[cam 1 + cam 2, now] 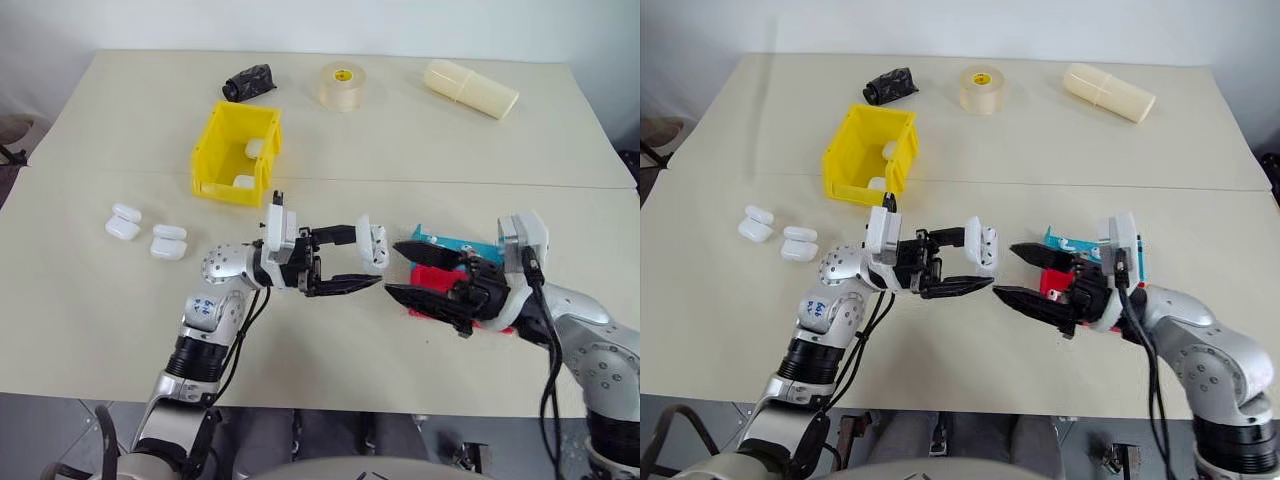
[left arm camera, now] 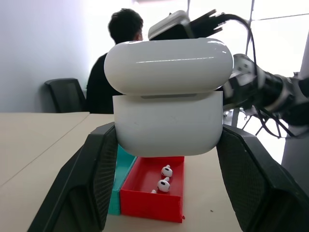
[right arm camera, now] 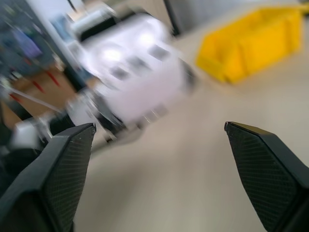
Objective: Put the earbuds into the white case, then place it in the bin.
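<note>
Your left gripper [image 1: 368, 262] — mid-frame, fingers clamped on the case [image 1: 374, 246], lid ajar, lifted off the table [image 1: 90, 300].
Your right gripper [image 1: 407, 268] — just right of the case, fingers spread wide, grasping nothing.
Red tray [image 2: 147, 203] — under that gripper, beside a teal tray [image 1: 455, 245]; two earbuds [image 2: 165, 178] lie in it.
Bin [image 1: 237, 153] — upper left, two white cases inside.
Spare cases [image 1: 146, 232] — two, on the table at the left edge.
</note>
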### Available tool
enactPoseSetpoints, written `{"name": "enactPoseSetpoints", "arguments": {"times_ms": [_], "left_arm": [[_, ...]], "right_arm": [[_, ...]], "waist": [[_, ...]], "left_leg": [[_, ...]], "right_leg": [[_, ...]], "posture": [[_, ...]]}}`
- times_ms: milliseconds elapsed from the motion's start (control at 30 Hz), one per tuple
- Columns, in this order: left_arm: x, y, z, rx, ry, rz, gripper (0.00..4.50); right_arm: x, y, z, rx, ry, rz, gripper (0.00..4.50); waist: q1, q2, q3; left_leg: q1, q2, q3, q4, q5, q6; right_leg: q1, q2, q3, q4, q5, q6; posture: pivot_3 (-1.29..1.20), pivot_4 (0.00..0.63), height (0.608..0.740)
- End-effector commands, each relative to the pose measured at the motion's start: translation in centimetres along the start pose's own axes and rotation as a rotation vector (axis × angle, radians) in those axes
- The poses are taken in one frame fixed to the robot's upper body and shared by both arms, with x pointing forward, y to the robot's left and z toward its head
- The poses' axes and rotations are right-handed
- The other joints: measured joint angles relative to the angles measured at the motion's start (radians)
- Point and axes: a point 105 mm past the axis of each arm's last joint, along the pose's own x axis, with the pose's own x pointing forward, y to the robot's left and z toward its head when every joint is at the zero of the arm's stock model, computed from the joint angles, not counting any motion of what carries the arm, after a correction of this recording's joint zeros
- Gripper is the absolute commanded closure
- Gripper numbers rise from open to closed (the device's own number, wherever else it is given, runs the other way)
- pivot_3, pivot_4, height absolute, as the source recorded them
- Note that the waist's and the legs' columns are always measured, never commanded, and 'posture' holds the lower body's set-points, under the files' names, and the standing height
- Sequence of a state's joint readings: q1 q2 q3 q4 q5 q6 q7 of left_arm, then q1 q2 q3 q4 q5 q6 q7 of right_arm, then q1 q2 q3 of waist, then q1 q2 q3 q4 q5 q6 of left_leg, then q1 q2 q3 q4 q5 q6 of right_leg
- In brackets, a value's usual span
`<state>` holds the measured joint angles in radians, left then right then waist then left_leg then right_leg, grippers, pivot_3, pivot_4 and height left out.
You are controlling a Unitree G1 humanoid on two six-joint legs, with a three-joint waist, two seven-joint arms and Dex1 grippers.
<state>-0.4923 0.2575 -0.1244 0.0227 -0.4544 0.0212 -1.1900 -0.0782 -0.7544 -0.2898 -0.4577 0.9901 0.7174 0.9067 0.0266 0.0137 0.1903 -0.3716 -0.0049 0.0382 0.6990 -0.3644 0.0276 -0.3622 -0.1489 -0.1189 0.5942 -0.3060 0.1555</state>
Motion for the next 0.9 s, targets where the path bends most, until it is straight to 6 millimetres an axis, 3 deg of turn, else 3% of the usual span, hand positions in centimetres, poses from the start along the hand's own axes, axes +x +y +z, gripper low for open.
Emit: {"name": "enactPoseSetpoints", "arguments": {"times_ms": [33, 167, 300, 433, 567, 733, 900], "left_arm": [[-0.1, -0.6, 0.3, 0.103, 0.032, -0.036, 1.76], [0.0, -2.0, -0.9, 0.172, 0.141, -0.156, 1.76], [0.6, -2.3, -1.8, 0.165, 0.195, -0.189, 1.76], [1.3, -1.9, -2.6, 0.142, 0.239, -0.177, 1.76], [1.9, -1.3, -3.0, 0.145, 0.278, -0.157, 1.76], [2.3, -0.8, -2.7, 0.161, 0.282, -0.146, 1.76], [2.2, -0.9, -2.3, 0.181, 0.26, -0.134, 1.76]], "right_arm": [[-1.3, 0.1, 0.7, -0.103, 0.044, 0.009, 0.43], [-1.4, 0.9, 1.3, -0.214, 0.134, 0.079, 1.65], [0.6, 2.5, 2.9, -0.251, 0.109, 0.174, 3.09], [2.3, 4.0, 3.1, -0.25, 0.113, 0.256, 4.47], [4.0, 4.7, 2.3, -0.267, 0.165, 0.299, 4.47], [5.1, 3.8, 1.5, -0.29, 0.232, 0.25, 4.47], [4.9, 2.9, 0.7, -0.289, 0.288, 0.205, 4.47]], "waist": [[-0.001, 0.0, 0.0], [-0.001, 0.0, 0.0], [-0.001, 0.0, 0.0], [0.002, 0.0, 0.0], [0.002, -0.001, 0.0], [-0.001, -0.001, 0.0], [0.0, -0.001, 0.0]], "left_leg": [[0.0, 0.0, 0.0, 0.0, 0.0, 0.0], [0.001, 0.001, 0.001, 0.0, 0.0, 0.0], [0.001, 0.001, 0.0, 0.0, 0.0, 0.0], [0.0, 0.002, -0.001, 0.0, 0.0, 0.0], [0.0, 0.001, -0.002, 0.001, 0.0, 0.0], [-0.001, 0.001, -0.002, 0.001, 0.0, 0.0], [-0.001, 0.001, -0.001, 0.001, 0.0, 0.0]], "right_leg": [[0.0, 0.0, 0.0, 0.0, 0.0, 0.0], [0.0, 0.001, 0.0, 0.0, 0.0, 0.0], [0.0, 0.001, 0.0, 0.0, 0.0, 0.0], [0.0, 0.001, 0.0, 0.0, 0.0, 0.0], [0.001, -0.001, -0.001, -0.001, 0.0, 0.0], [0.0, -0.001, -0.001, -0.001, 0.0, 0.0], [0.0, 0.0, -0.001, 0.0, 0.0, 0.0]], "posture": [[0.0, 0.15, 0.74], [0.0, 0.15, 0.74], [0.0, 0.15, 0.74], [0.0, 0.15, 0.74], [0.0, 0.15, 0.74], [0.0, 0.15, 0.74], [0.0, 0.15, 0.74]]}}
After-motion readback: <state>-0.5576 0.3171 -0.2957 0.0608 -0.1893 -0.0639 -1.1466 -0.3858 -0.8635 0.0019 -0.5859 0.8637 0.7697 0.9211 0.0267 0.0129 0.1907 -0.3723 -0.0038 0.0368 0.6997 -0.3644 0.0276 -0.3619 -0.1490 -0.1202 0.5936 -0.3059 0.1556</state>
